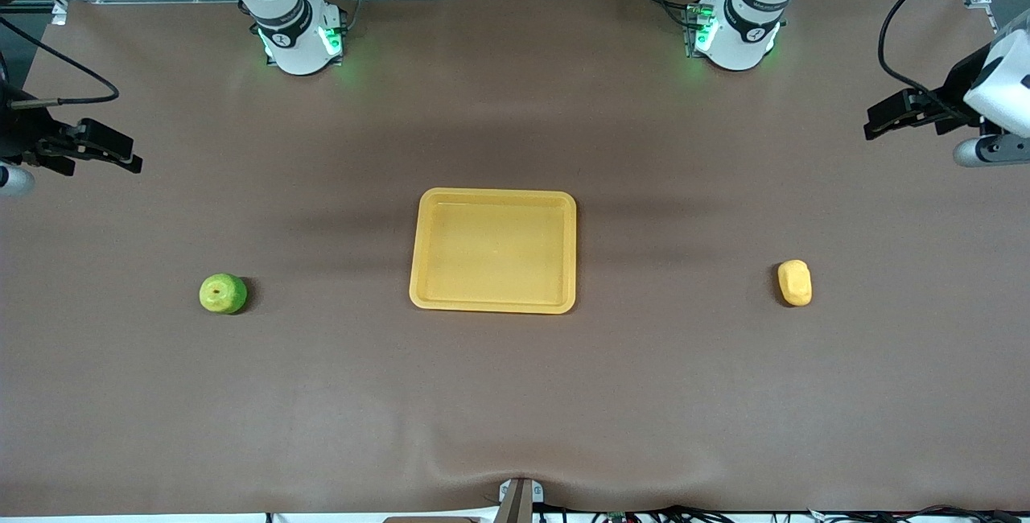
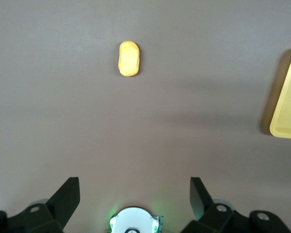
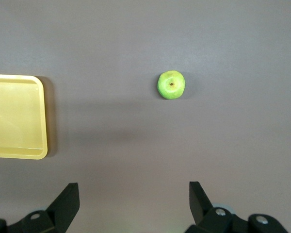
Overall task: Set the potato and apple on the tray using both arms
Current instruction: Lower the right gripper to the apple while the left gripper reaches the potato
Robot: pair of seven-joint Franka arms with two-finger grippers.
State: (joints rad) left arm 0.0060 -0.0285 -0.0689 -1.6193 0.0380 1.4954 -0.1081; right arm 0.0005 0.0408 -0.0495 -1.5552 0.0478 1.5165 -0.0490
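Tray (image 1: 426, 298) sits mid-table, long axis running side to side; apple (image 1: 223, 294) at its 9 o'clock, stem dimple up, potato (image 1: 794, 282) at 3 o'clock, lengthwise base-to-camera. Left gripper (image 1: 873, 125) and right gripper (image 1: 133, 159) hang splayed, empty, over the table ends. No readable writing.
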